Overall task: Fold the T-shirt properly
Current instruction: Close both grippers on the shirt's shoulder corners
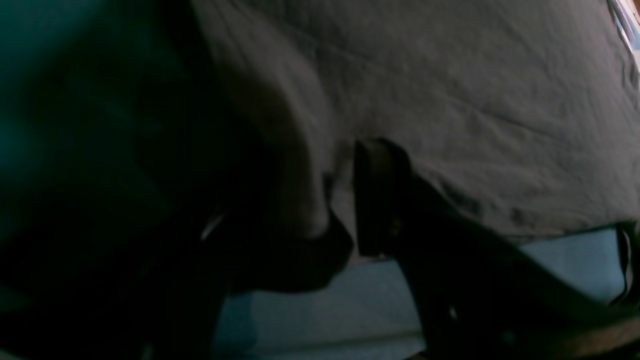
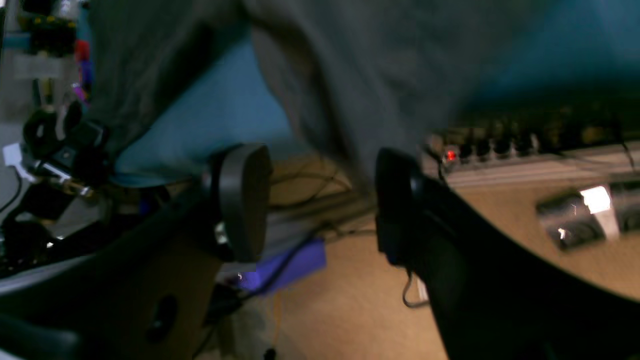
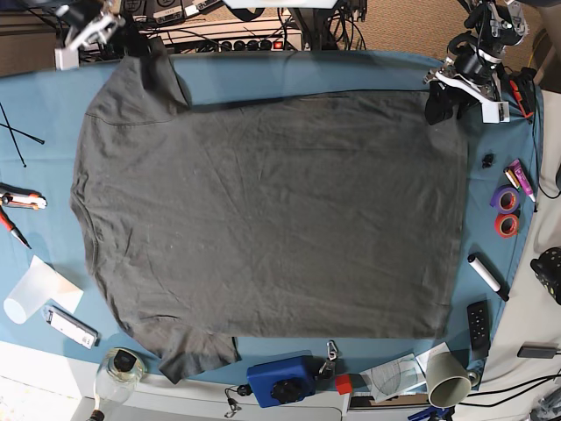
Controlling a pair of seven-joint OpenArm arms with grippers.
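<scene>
Base view: we see the T-shirt [image 3: 263,210] spread flat over the blue counter [image 3: 351,70], filling mid-frame. Left pincer [image 3: 441,105], upper right, part open at a shirt corner. Right pincer [image 3: 140,46], upper left, jaws apart w/ nothing between, by the sleeve.

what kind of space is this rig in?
Likely a robotics lab or workshop bench: a blue table cloth carrying the T-shirt, tape rolls, a marker, and a power strip with cables behind.
</scene>
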